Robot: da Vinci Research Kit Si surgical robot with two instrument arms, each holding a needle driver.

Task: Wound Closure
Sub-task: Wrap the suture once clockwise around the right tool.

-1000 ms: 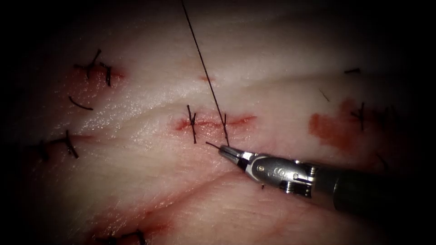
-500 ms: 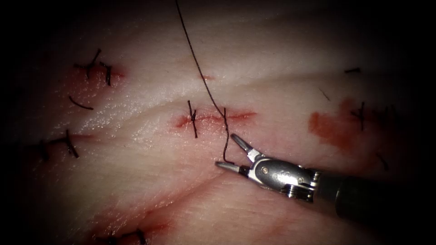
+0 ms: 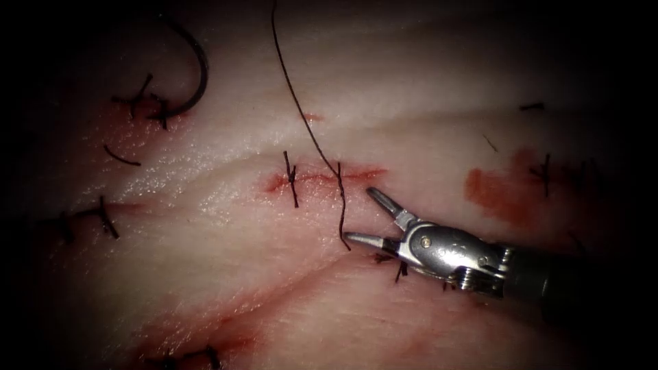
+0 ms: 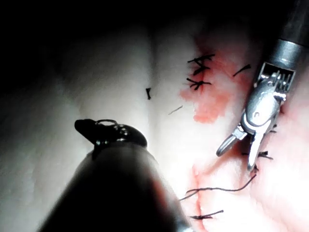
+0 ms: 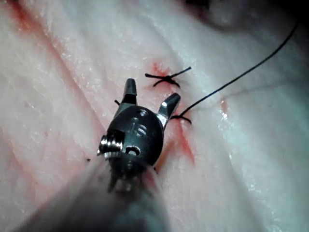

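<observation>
My right tool (image 3: 358, 214) stands just right of and below the cut (image 3: 322, 179) in the tissue (image 3: 205, 226), jaws open and empty. The thread (image 3: 301, 116) runs slack from the top edge to a stitch across the cut, and its free end (image 3: 345, 236) lies by the lower jaw. A knotted stitch (image 3: 291, 179) sits further left on the cut. The curved needle (image 3: 203, 75) arcs over the tissue far left of the cut, held by neither tool in view. The right wrist view gives the open jaws (image 5: 150, 96) beside the thread (image 5: 231, 79). The left wrist view has the right tool (image 4: 236, 157) and the left tool's dark wrist (image 4: 111, 137).
Older stitches sit at the upper left (image 3: 147, 103), the left (image 3: 103, 216), the right (image 3: 545, 175) and the bottom edge (image 3: 205, 356). A patch of red fluid (image 3: 493, 195) lies right of the cut. A loose cut end of thread (image 3: 120, 159) lies at the left.
The right tool's jaws opened and let go of the thread end, then drew back to the right. The taut thread went slack. The needle came into view at the upper left.
</observation>
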